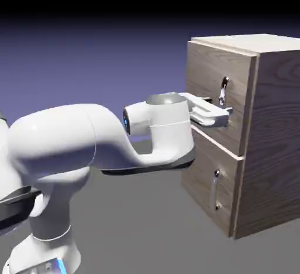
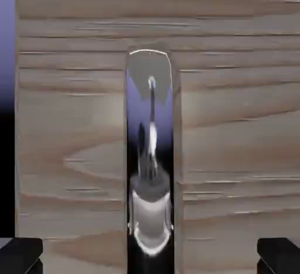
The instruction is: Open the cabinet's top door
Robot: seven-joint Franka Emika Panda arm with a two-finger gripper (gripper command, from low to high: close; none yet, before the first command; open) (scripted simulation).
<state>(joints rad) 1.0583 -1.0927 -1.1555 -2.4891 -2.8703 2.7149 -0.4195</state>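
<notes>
The light-brown wood-grain cabinet (image 1: 275, 138) stands at the exterior view's right. Its top door (image 1: 208, 79) is flush with the front and carries a silver vertical handle (image 1: 224, 91). My gripper (image 1: 219, 115) reaches up against the door at the lower part of that handle. In the hand view the top door (image 2: 234, 132) fills the picture and the shiny handle (image 2: 150, 167) runs down the middle. My gripper (image 2: 150, 258) straddles it, and the two dark fingertips (image 2: 21, 255) sit at the bottom corners, well apart from the bar on either side. The jaws are open and nothing is gripped.
Below the top door is the lower panel (image 1: 205, 173) with a silver handle (image 1: 217, 189). My white arm (image 1: 88, 138) stretches in from the lower left. The grey table (image 1: 146, 232) runs under the arm up to the cabinet's foot.
</notes>
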